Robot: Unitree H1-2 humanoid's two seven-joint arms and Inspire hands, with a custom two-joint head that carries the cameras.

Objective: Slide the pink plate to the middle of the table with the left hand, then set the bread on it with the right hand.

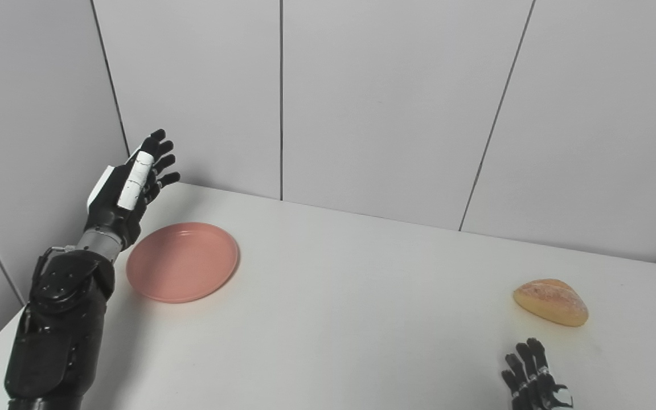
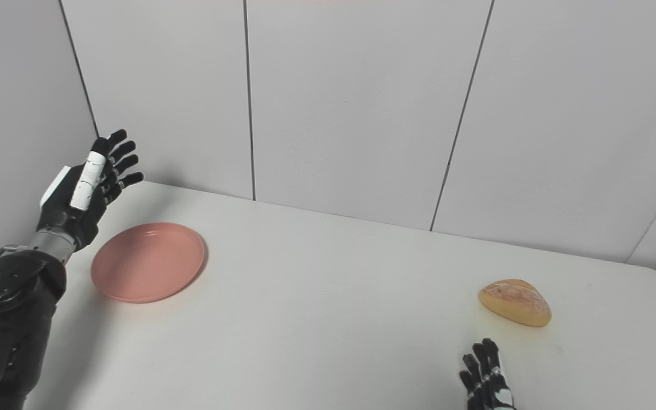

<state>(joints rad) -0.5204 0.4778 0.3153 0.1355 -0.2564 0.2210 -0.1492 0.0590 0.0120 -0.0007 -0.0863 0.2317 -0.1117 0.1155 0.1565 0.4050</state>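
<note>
Altogether: one white table [image 1: 362, 319], one pink plate [image 1: 183, 262], one bread [image 1: 550, 302], two hands. Plate lies flat, right way up, near the table's left far corner. Bread, a single oblong loaf, rests at right, long axis running left to right, slightly downward at right. Left hand [image 1: 134, 182], raised beside the plate, fingers spread, empty. Right hand [image 1: 533, 378], just short of the bread, fingers extended, empty. No legible writing.

Lab test cell, bare white table [image 1: 362, 319], panelled walls [image 1: 390, 102]
</note>
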